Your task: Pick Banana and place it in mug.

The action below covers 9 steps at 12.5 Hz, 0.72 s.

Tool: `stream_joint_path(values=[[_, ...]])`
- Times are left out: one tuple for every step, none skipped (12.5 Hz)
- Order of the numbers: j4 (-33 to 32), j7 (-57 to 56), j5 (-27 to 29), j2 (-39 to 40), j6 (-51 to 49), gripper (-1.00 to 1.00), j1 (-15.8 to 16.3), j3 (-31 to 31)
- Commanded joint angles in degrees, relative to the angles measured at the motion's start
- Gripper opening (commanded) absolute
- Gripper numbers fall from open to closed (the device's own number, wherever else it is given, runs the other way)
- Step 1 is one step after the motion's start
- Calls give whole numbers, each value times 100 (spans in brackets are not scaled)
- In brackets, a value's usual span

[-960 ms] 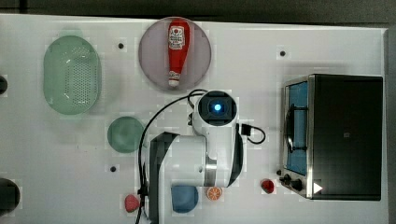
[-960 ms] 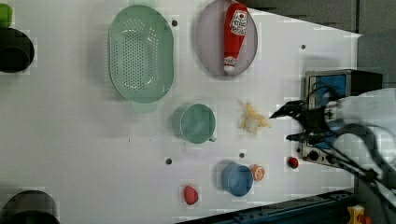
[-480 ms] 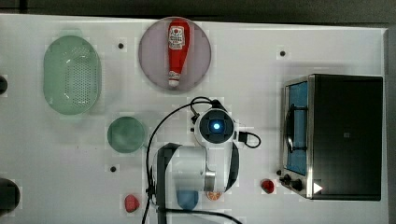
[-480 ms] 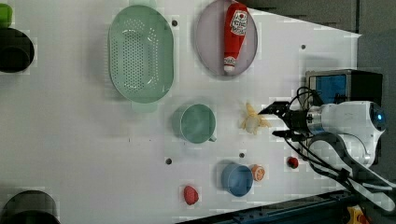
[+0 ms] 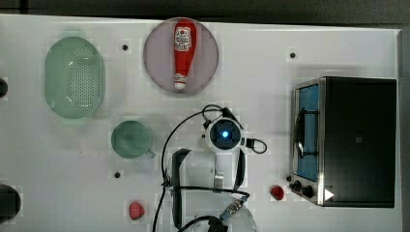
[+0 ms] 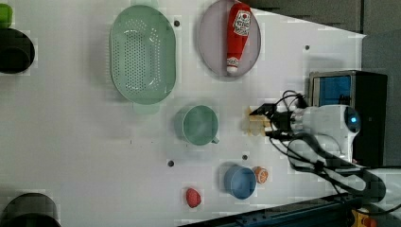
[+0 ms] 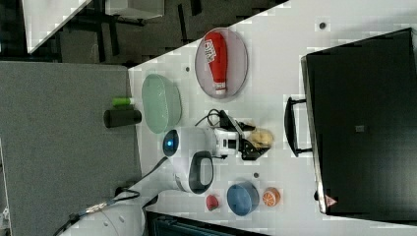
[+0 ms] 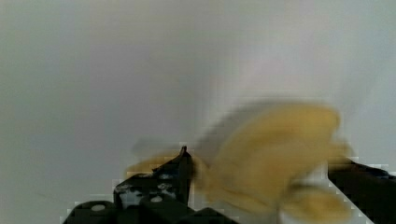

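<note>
The hand (image 8: 257,186) straddles the banana (image 8: 275,154), one finger on either side with the fruit lying in the gap on the tabletop (image 6: 94,142); the fingers stand apart, not yet pressing it. The banana looks light, slightly soft and smooth-skinned, so a gentle squeeze across its thick middle should hold best. The mug (image 6: 200,125) sits near, beyond the banana from the hand.

Banana (image 8: 275,163) blurred in wrist view; arm hides it in top view; blue bowl (image 6: 240,182) likewise.
</note>
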Motion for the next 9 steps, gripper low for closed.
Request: stream_joint_path(values=[[-48,-170,116,-266,171,45,-12,201],[-39,-170,116,-284,193,20,-12,208],[-23,-170,116,-306,196,-3,-11,212],[-49,-170,116,-312,185,-25,-15,199],[-45,-170,116,-330,194,-45,-22,197],[-42,-170,117,-391,180,-46,-37,180],[-44,-170,117,-512,139,-46,-61,168],[-38,-170,117,-736,8,-46,-90,147],[-23,-171,117,-1002,-232,-46,-101,113]])
